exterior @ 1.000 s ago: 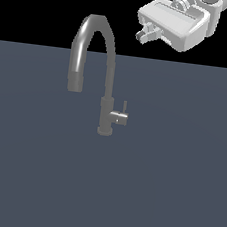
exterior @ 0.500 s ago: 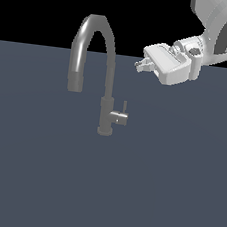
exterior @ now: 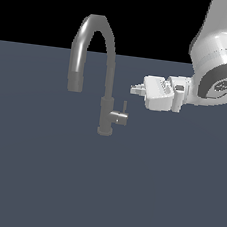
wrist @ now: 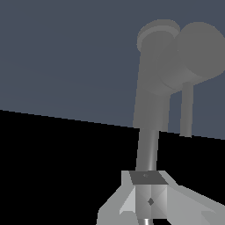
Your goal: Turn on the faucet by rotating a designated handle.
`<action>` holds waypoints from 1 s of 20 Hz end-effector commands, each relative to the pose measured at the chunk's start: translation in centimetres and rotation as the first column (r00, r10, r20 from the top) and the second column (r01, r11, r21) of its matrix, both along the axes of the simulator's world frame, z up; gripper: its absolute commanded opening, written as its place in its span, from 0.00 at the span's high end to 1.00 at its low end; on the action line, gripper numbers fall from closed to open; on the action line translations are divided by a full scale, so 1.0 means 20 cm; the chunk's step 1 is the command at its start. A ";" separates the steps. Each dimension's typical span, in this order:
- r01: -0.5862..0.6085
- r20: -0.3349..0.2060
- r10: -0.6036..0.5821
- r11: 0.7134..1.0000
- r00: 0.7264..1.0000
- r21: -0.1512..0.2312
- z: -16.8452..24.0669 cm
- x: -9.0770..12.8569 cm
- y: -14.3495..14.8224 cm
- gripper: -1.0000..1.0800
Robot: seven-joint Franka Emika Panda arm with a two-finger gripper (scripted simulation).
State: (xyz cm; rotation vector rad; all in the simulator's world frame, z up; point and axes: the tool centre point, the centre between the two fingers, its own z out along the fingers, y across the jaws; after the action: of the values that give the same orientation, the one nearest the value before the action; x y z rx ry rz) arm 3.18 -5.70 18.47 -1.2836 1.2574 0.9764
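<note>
My gripper (exterior: pixel 134 89), jaws prob. closed, hung near the faucet (exterior: pixel 108 79); best drop onto handle (exterior: pixel 119 117) pin squarely.

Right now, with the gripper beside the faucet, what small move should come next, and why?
Probably a short move down and toward the exterior view's left, to bring the gripper onto the handle. Its tips point at the faucet but sit above and to the right of the handle's thin lever pin, apart from it.
</note>
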 end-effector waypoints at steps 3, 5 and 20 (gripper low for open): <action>0.071 -0.055 -0.067 0.995 0.996 0.070 -0.12 0.02 0.02 1.00; 0.095 -0.075 -0.088 0.991 0.993 0.093 -0.16 0.02 0.03 1.00; 0.143 -0.115 -0.127 0.980 0.985 0.137 -0.24 0.02 0.06 1.00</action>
State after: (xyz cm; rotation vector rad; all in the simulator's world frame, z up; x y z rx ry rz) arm 3.68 -4.47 13.62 -1.0323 1.3122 1.0290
